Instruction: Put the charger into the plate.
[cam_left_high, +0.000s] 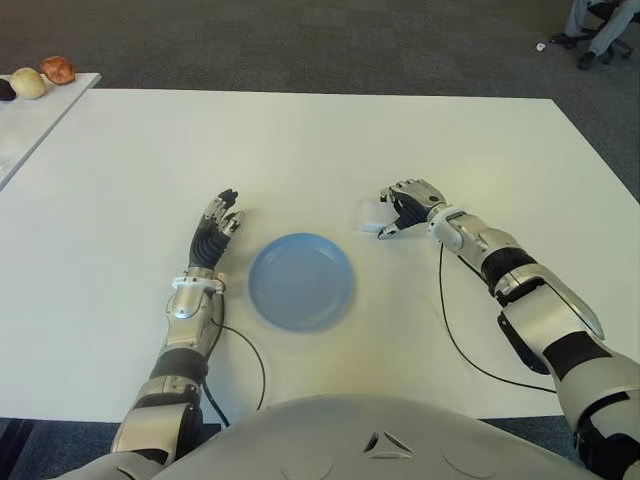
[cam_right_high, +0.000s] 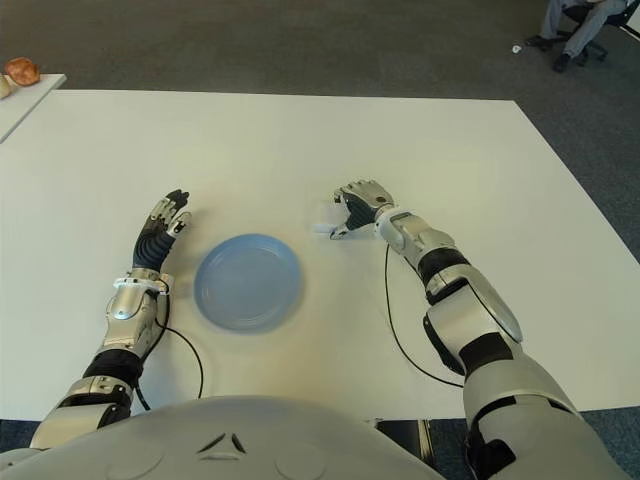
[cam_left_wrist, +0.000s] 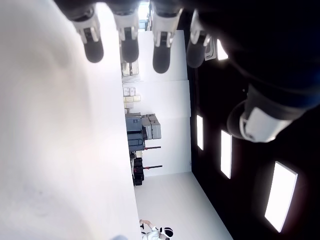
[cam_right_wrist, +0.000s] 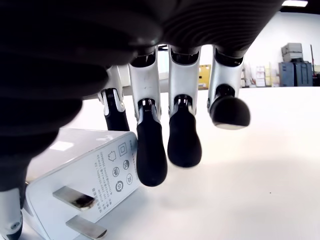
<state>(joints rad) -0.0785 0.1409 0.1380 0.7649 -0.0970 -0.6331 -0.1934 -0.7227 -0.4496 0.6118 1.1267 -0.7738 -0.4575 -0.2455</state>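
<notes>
The white charger (cam_left_high: 371, 214) sits low on the white table (cam_left_high: 300, 140), just right of the blue plate (cam_left_high: 300, 280). My right hand (cam_left_high: 398, 214) is curled over the charger from the right. In the right wrist view the charger (cam_right_wrist: 85, 185) shows its prongs and label. The thumb sits at its near corner, one finger reaches down behind it, and the other fingertips (cam_right_wrist: 151, 165) hang beside it. The plate holds nothing. My left hand (cam_left_high: 217, 228) shows left of the plate with its fingers stretched out, holding nothing.
A second white table (cam_left_high: 30, 115) at the far left carries a few rounded food items (cam_left_high: 57, 69). Black cables (cam_left_high: 455, 330) trail from both wrists across the table towards me. A person's legs (cam_left_high: 600, 25) show at the far right on the carpet.
</notes>
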